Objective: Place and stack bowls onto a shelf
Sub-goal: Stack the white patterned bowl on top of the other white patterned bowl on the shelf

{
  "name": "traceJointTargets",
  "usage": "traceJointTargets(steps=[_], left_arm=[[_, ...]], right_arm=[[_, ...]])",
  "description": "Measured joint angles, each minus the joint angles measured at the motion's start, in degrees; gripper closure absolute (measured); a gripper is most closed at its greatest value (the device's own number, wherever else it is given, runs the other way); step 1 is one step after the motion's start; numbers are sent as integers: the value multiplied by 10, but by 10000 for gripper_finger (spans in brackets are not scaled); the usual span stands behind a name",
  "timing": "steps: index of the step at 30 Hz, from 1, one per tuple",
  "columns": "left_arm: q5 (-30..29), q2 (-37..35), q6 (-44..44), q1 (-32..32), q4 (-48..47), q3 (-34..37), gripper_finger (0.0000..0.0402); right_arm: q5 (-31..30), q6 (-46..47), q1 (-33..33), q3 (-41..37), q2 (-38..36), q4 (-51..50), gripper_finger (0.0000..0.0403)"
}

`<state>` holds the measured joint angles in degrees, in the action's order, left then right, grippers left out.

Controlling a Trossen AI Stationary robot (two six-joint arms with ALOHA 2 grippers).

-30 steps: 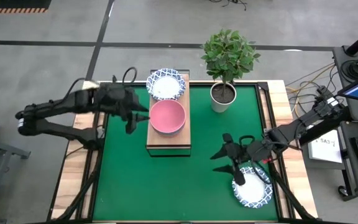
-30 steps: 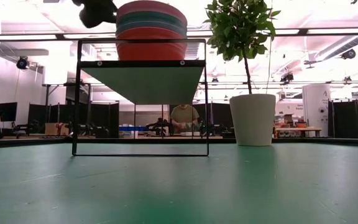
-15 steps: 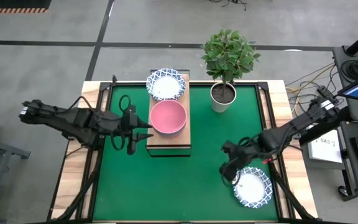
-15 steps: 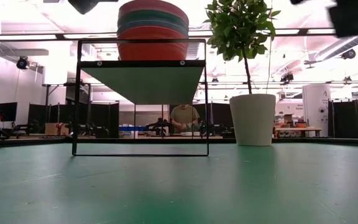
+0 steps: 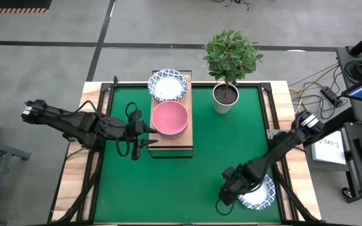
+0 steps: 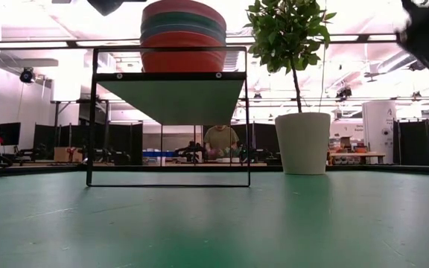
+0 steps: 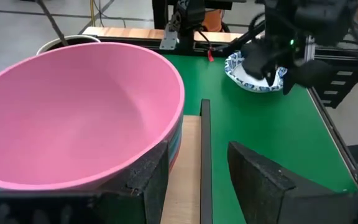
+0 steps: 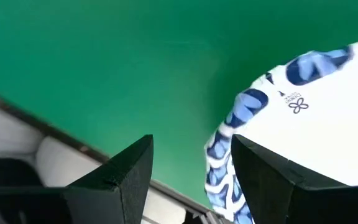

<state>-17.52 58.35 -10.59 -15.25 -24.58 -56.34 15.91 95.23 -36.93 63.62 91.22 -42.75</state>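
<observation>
One white-and-blue bowl (image 5: pixel 258 193) left on the mat (image 5: pixel 187 182) lower right, right gripper (image 5: pixel 231 188) spread open straddling its rim to grab; left gripper (image 5: pixel 138 132) open, parked beside the shelf's (image 5: pixel 170 143) pink stack (image 5: pixel 170 118).

Green mat (image 5: pixel 187 163) covers table; on it: shelf (image 5: pixel 171 143), white plant pot (image 5: pixel 225 97), blue-rimmed white bowl (image 5: pixel 259 196) near front right. Shelf carries pink-topped bowl stack (image 5: pixel 170 118), patterned bowl (image 5: pixel 167 85).

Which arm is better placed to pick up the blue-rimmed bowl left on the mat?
Right. The right gripper sits open at the rim of the blue-rimmed bowl; the left gripper is across the mat beside the shelf.
</observation>
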Motion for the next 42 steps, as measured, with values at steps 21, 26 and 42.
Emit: traceJointTargets(steps=[21,26,42], left_arm=[[0,7,-4,-32,41,0,255],[0,17,27,-82,92,0,255],[3,161,114,-172,251,-15,254]], right_arm=[[-40,-127,7,19,41,-53,340],[-41,-224,16,41,5,-51,387],[-94,-694,68,134,-55,189,393]])
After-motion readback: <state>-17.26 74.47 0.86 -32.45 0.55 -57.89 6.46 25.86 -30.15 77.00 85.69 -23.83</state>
